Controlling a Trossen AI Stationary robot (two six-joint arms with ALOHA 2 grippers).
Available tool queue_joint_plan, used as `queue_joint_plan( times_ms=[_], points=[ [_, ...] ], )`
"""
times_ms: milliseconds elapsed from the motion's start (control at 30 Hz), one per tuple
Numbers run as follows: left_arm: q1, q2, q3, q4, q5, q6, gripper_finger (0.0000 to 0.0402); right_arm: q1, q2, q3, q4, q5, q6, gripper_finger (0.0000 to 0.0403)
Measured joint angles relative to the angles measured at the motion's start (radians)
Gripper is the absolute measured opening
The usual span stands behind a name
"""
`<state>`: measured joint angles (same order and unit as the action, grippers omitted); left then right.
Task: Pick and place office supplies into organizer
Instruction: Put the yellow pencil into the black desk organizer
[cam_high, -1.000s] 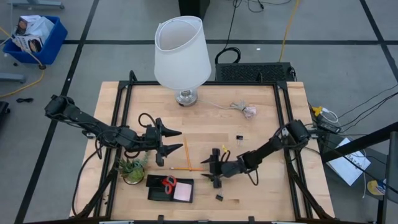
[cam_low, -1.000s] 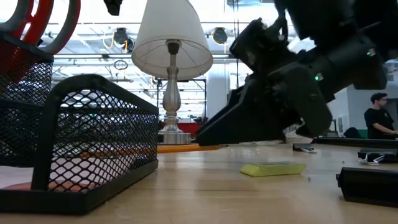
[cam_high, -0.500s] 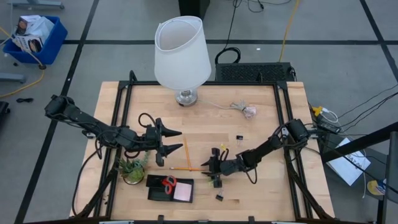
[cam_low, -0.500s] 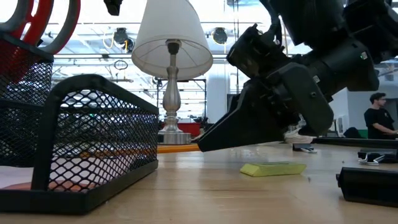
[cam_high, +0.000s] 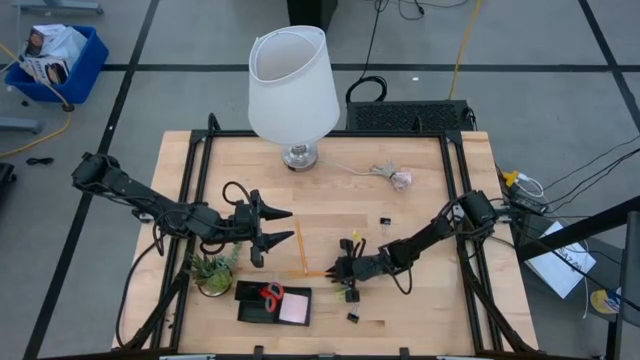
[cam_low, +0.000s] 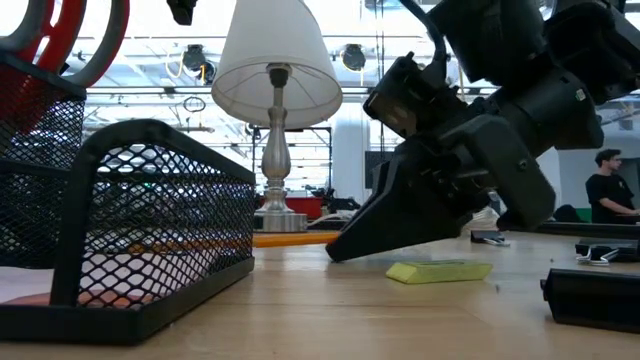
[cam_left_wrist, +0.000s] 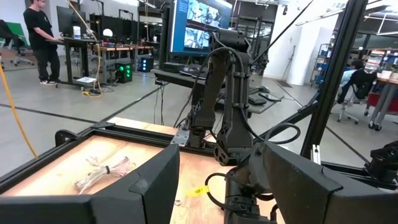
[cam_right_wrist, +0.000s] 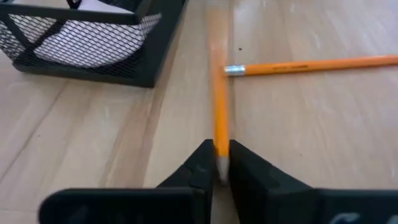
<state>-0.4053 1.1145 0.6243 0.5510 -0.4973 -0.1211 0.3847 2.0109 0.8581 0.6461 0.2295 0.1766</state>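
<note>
Right pincer nips a pencil on the table; the lift to the organizer looks next.

From above, the right pincer (cam_high: 338, 271) sits low on the wooden table (cam_high: 420, 210), near the organizer (cam_high: 250, 304), where red scissors (cam_high: 271, 294) and a pink pad (cam_high: 294, 309) already lie; the left pincer (cam_high: 268, 232) hovers half open and empty. At table height, a yellow scrap (cam_low: 438, 271) lies under the right arm, a lamp (cam_low: 274, 90) behind. The left wrist view shows a workshop with a person (cam_left_wrist: 42, 37) standing. The right wrist view shows the fingers (cam_right_wrist: 200, 163) nearly shut on an orange pencil (cam_right_wrist: 219, 118), a second pencil (cam_right_wrist: 311, 65) touching it crosswise. A straight lift seems wise.
</note>
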Motion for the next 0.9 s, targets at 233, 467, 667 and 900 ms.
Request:
queue_joint_plan(
  times_ms=[233,467,667,900],
  points=[
    [0.000,0.000,0.000,0.000,0.000,0.000,0.0234,0.000,0.000,0.000,0.029,-0.026,-0.002,0.0019],
    [0.000,0.000,0.000,-0.001,0.000,0.001,0.0234,0.000,0.000,0.000,0.039,-0.020,-0.008,0.0017],
    [0.000,0.000,0.000,-0.001,0.000,0.002,0.0234,0.000,-0.031,0.000,0.074,0.033,-0.028,0.0017],
    [-0.006,0.000,0.000,-0.001,0.000,-0.012,0.0234,0.006,-0.130,-0.008,0.044,0.109,-0.084,0.0017]
  ],
)
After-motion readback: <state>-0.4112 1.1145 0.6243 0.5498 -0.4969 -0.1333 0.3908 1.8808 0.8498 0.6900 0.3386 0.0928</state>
